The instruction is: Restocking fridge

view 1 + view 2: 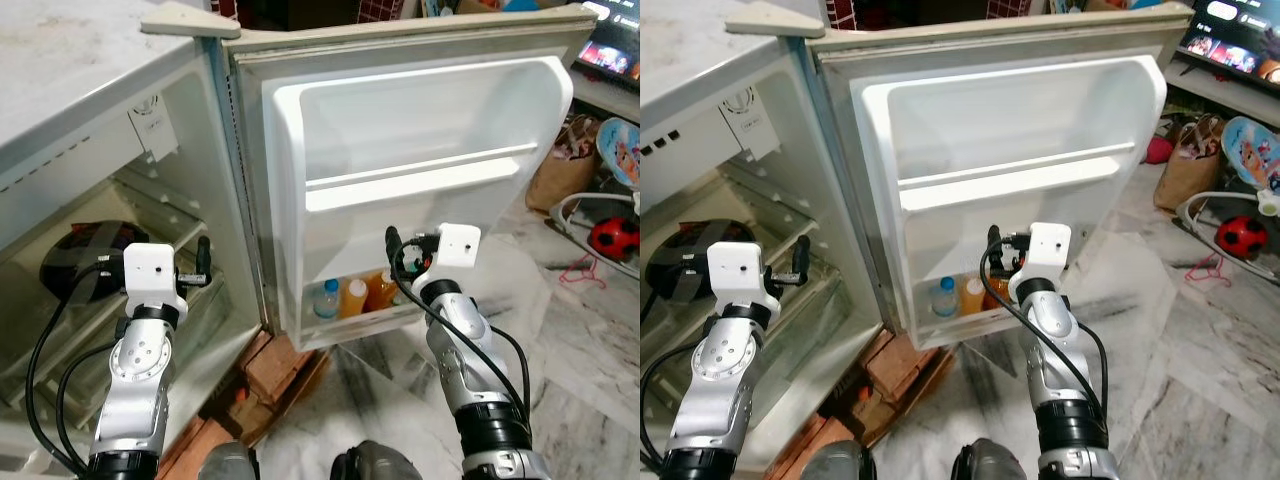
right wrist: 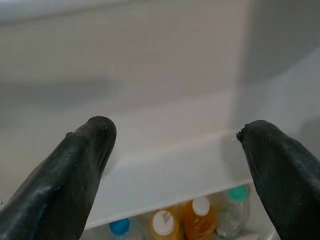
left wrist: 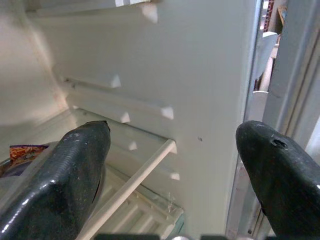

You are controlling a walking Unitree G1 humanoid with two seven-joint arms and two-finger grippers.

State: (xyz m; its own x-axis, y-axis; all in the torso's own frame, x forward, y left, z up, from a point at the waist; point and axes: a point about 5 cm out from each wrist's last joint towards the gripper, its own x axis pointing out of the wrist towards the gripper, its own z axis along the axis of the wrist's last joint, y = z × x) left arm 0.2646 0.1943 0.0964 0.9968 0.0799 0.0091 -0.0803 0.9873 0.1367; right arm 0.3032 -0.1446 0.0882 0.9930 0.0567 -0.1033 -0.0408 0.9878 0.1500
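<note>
Right gripper (image 2: 175,145) has its fingers spread wide with nothing between them; I'm holding it up in front of the open fridge door (image 1: 400,150), pointed at the inner liner. Just below it is the door's bottom bin (image 1: 345,322), and that's where the stock is: a clear bottle with a blue cap (image 1: 327,298) furthest toward my left side, then an orange bottle with a white cap (image 1: 355,296), then a second orange bottle (image 1: 381,289) partly behind the gripper. Wrist cam adds one more, a clear bottle with a green cap (image 2: 235,212), at the far end of that row. All four stand upright, close together. Above the gripper a shelf rail (image 1: 420,170) runs across the door liner. Left gripper (image 3: 175,150) is also spread wide, gripping nothing, and sits inside the fridge cabinet (image 1: 120,120) well to the left of the right gripper, near the cabinet's door-side wall. Its wrist cam looks along that wall with moulded shelf supports (image 3: 167,112) and a white shelf edge (image 3: 135,185) below the fingers. Further left of it and deeper in, a dark bag (image 1: 85,255) lies on a shelf; can't tell what's in it. Under the fridge by the hinge side I see red bricks (image 1: 275,370) on the marble floor (image 1: 580,340). Off to the right of the door: a red ball (image 1: 614,238) and a brown bag (image 1: 565,170) on the floor.
</note>
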